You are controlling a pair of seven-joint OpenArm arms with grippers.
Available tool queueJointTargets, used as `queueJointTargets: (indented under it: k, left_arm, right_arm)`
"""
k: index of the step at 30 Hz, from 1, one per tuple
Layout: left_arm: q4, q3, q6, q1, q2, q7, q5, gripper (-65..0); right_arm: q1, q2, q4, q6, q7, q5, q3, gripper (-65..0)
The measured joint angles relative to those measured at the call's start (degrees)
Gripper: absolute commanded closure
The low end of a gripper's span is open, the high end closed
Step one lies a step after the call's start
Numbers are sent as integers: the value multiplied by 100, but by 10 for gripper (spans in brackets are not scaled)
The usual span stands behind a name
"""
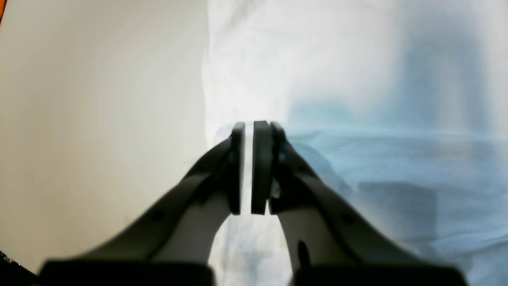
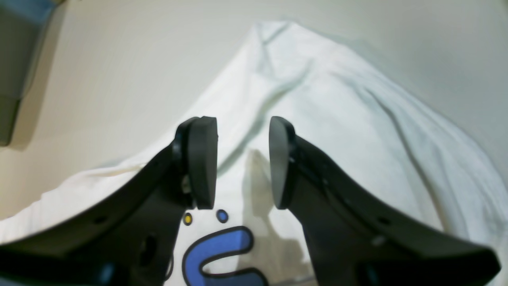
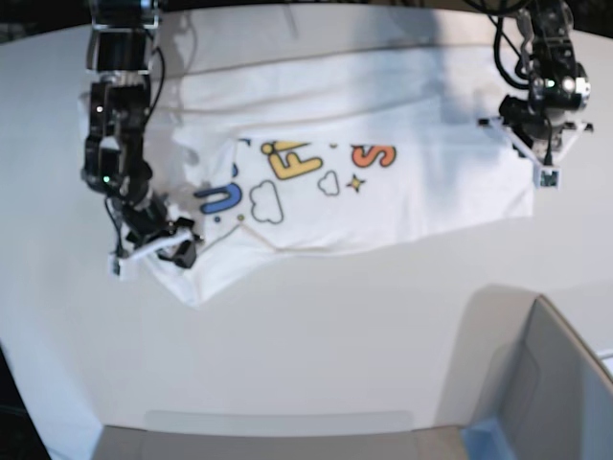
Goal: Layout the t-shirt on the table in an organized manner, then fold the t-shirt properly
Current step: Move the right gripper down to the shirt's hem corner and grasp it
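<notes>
The white t-shirt [image 3: 421, 206] lies spread on the white table [image 3: 335, 326], print side up, with blue, yellow and orange letters [image 3: 287, 158]. My right gripper [image 2: 243, 167] is open and hovers just over the shirt's rumpled sleeve end [image 2: 337, 119], beside a blue letter [image 2: 218, 250]. In the base view this gripper [image 3: 180, 251] is at the shirt's left corner. My left gripper [image 1: 248, 167] has its jaws closed to a thin slit with nothing in it, above the shirt's side edge [image 1: 317, 59]. In the base view it [image 3: 541, 163] is at the shirt's right edge.
A grey box with a blue corner [image 3: 546, 383] stands at the front right of the table, and its edge shows in the right wrist view [image 2: 16, 59]. Bare tabletop [image 1: 99, 99] lies beside the shirt's edge.
</notes>
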Motion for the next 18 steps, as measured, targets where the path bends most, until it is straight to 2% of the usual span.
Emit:
queueJointTargets:
  k: [5,11,18]
  left_arm:
    - [0,0,-2,-155,0,-4,0,-37]
    - [0,4,0,-136,2,15,0,-37]
    - [0,4,0,-136,0,15,2,-37]
  right_arm:
    - [225,-42,-584,13,597,59,-24,-223]
    - [562,-50,-1329,-17,627,9,-24,-223]
    - [726,-146,-1353,-24,654,13,-127,-223]
